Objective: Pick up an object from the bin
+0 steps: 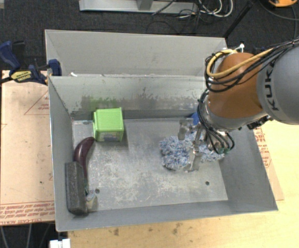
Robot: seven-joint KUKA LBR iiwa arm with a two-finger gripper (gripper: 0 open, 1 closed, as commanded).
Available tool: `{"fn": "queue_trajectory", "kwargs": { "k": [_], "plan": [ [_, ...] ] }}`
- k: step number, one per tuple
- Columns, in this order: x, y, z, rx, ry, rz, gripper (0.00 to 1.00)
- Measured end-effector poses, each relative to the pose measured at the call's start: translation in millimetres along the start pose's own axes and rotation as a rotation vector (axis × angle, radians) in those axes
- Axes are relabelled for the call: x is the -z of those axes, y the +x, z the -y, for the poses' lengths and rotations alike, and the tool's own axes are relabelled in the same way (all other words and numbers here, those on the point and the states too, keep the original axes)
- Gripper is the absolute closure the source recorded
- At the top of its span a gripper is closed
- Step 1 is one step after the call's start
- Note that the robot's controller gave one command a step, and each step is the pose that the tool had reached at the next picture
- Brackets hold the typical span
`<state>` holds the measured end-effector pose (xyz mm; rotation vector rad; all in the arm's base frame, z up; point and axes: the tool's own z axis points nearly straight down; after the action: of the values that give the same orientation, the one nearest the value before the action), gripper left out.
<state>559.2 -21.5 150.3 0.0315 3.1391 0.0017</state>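
My gripper (189, 144) hangs low in the right half of the bin, its fingers apart and open. One fingertip (183, 130) is toward the back wall and the other (194, 160) toward the front. A crumpled blue-and-white cloth (173, 152) lies on the bin floor directly under and just left of the fingers, with its right part reaching between them. Nothing is lifted. The wrist hides the cloth's right end.
A green cube (108, 124) stands at the back left. A dark purple curved piece (82, 150) lies in front of it, with a long grey block (76, 187) along the left wall. The orange-covered wrist and cables overhang the right side.
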Motion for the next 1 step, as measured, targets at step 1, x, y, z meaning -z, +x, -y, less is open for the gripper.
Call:
{"fn": "queue_trajectory", "kwargs": {
  "k": [1],
  "plan": [
    [-32.8, -4.0, 3.4, 0.098, 0.001, 0.000, 0.00]
  ]
}}
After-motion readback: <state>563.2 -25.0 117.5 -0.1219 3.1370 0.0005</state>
